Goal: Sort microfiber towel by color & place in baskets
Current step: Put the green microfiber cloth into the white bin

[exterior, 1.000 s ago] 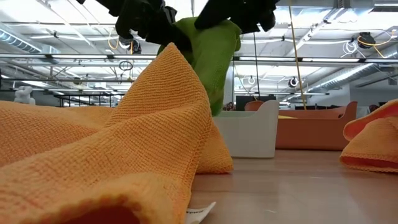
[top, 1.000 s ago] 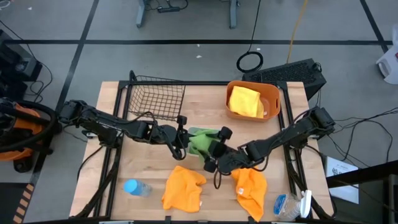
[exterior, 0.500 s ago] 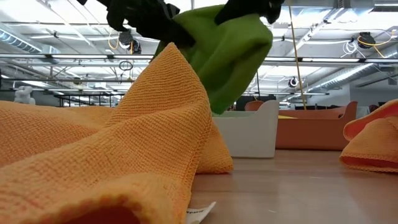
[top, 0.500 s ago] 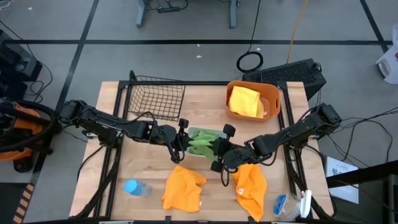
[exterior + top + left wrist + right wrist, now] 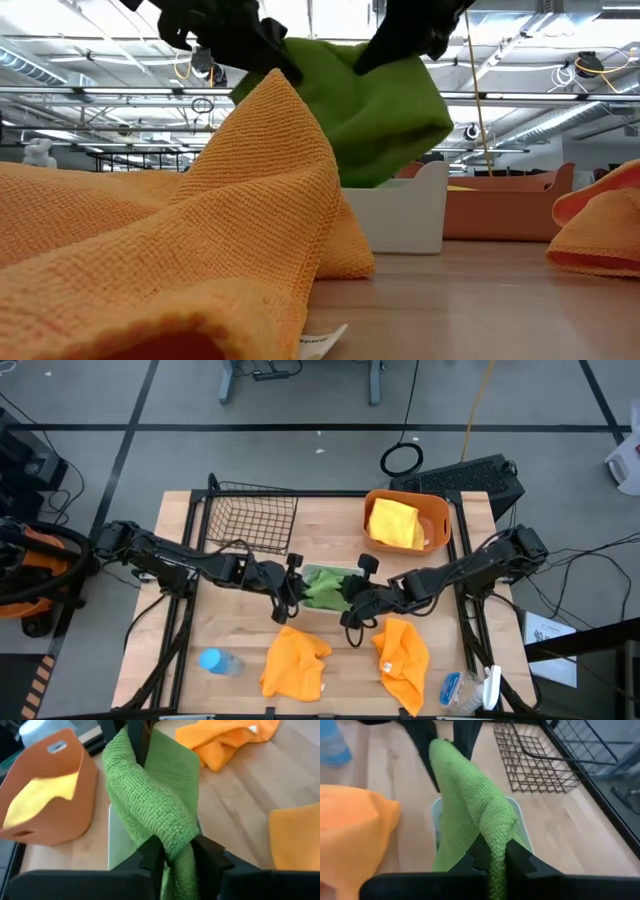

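A green towel (image 5: 325,588) hangs between my two grippers above the white tray (image 5: 400,215) at the table's middle. My left gripper (image 5: 293,588) is opening at its left end, my right gripper (image 5: 350,598) is shut on its right end. The towel's lower edge (image 5: 385,170) dangles over the tray. One yellow towel (image 5: 393,522) lies in the orange tub (image 5: 440,520) at the far right. Two orange towels (image 5: 295,660) (image 5: 403,660) lie crumpled on the table's near side. The black wire basket (image 5: 250,515) stands at the far left. My left gripper has a bunched end of the green towel (image 5: 176,851) between its two fingers, coming from the table's left and slanting down. The cloth runs away from the fingers, lifted clear. My right gripper pinches the opposite bunched end (image 5: 496,845) between its two fingers, slanting down from the right. The towel spans between the grippers with its lower part hanging.
A blue-capped bottle (image 5: 218,660) lies at the near left. A spray bottle (image 5: 470,690) lies at the near right corner. Bare wood shows between the wire basket and the orange tub.
My right gripper has taken hold of the green towel. The towel, which hung narrow from my left gripper, is now held between the two grippers above the tray.
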